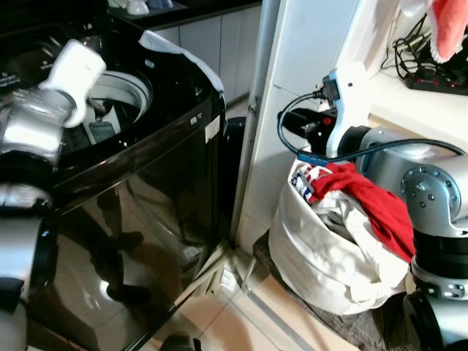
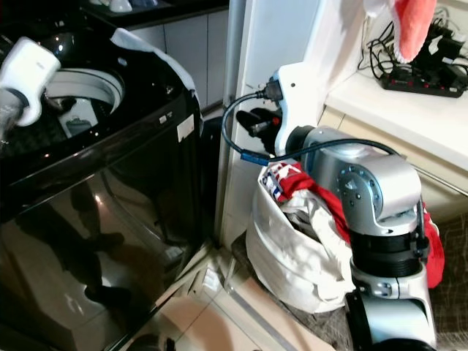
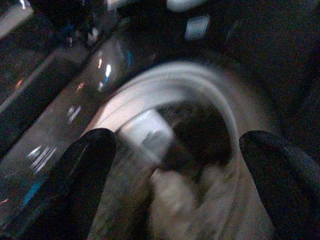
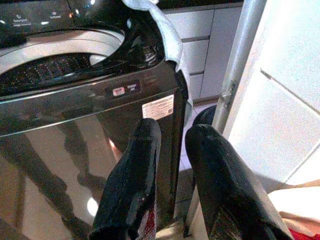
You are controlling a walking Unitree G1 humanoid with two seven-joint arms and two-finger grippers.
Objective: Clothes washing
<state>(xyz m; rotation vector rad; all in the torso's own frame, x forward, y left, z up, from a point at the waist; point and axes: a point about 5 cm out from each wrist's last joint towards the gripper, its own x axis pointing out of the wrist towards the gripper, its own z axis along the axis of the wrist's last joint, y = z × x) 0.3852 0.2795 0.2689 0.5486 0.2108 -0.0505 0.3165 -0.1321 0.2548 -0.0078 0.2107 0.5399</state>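
Note:
A glossy black top-loading washing machine stands on the left with its drum opening uncovered. My left arm's white wrist reaches over that opening. The left gripper is open above the drum, fingers wide apart and holding nothing, and pale clothes lie blurred in the drum below. To the right, a white laundry bag sits on the floor with a red garment draped over its rim. My right gripper hovers just above the bag, pointing at the machine. Its fingers are shut, with nothing seen between the tips.
A white pillar separates the machine from the bag. A shelf on the right carries a black power strip, and a pink cloth hangs above it. A white cloth lies on the machine's back corner. A dark mat lies under the bag.

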